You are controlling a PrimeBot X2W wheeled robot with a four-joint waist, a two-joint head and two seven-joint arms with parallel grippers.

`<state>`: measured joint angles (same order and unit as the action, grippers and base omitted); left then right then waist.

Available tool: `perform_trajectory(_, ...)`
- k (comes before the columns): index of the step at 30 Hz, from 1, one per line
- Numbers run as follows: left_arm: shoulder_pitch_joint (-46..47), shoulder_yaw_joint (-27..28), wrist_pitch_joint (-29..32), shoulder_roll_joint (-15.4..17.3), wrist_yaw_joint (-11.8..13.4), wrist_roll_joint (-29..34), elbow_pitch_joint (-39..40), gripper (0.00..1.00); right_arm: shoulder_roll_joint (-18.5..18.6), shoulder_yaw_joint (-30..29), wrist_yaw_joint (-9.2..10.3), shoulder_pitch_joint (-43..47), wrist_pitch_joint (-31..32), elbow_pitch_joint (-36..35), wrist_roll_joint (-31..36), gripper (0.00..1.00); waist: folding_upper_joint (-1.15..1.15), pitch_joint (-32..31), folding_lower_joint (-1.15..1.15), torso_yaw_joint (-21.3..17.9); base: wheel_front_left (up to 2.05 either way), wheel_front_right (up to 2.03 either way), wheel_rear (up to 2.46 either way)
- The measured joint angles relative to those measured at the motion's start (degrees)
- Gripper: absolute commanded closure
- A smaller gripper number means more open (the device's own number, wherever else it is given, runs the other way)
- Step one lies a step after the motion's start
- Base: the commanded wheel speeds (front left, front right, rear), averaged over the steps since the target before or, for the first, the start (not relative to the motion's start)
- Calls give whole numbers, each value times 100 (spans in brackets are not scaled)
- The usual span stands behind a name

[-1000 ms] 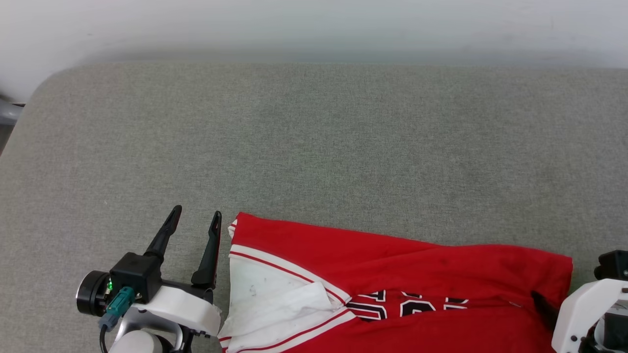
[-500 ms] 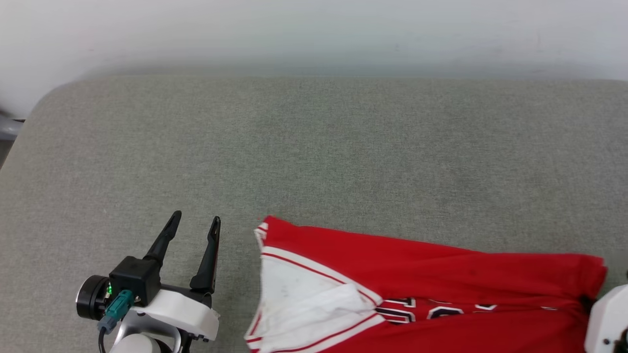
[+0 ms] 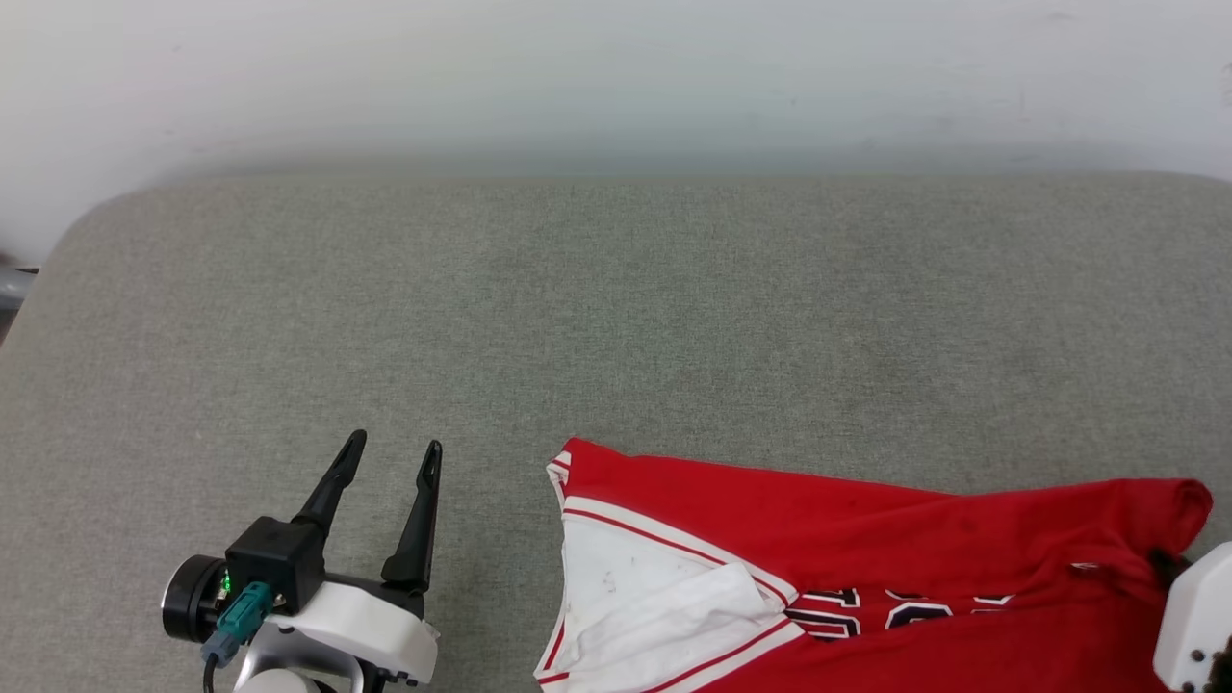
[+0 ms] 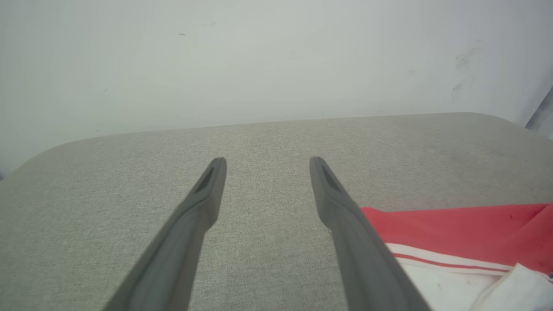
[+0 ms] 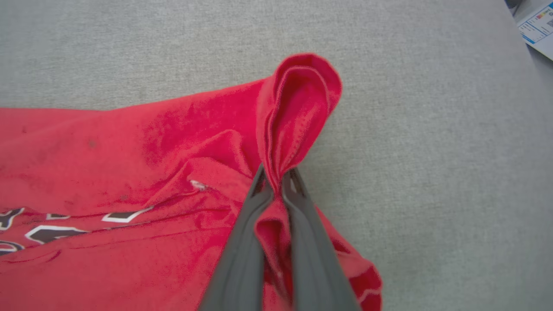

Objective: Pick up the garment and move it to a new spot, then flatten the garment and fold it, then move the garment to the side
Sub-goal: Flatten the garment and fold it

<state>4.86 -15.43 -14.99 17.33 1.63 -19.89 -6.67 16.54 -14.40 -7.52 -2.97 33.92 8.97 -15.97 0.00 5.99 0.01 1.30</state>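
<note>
Here, right gripper (image 5: pixel 276 170) pinching a puckered fold of soft red garment (image 5: pixel 129 172) — left gripper (image 3: pixel 397 441) spread, coarse grey woven surface (image 3: pixel 616 289).

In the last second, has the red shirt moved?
Yes. The garment slid rightward, away from the left corner of the grey surface, pinched by the right gripper.

The garment (image 3: pixel 866 539) slides toward the robot's right. Its white sleeve edge, earlier just beside the left gripper (image 3: pixel 397 441), now lies well apart from it. The right gripper (image 5: pixel 276 172), open a second ago, now pinches the red corner, which bunches into a raised fold. The head camera tilts too, so the far edge of the grey surface (image 3: pixel 616 318) sits lower in view.
</note>
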Motion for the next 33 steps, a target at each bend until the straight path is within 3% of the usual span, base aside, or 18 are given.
perform_trajectory(12,-182,108,-7,-132,-92,49,-77,0,-608,749,1,553,912,-1251,-614,100,0,-354,0,-12,0,0,0)
perform_trajectory(18,-278,152,-7,-185,-125,75,-85,0,-1091,1146,1,581,1185,-1556,-924,100,0,-539,-1,22,0,0,0)
perform_trajectory(25,-333,209,-7,-212,-197,110,-94,0,-1343,1432,2,402,1203,-1486,-1419,100,0,-631,-1,135,0,0,0)
perform_trajectory(33,-343,249,-7,-268,-266,193,-103,0,-1359,2513,2,-21,381,-597,-2696,100,0,-586,-1,340,0,0,0)
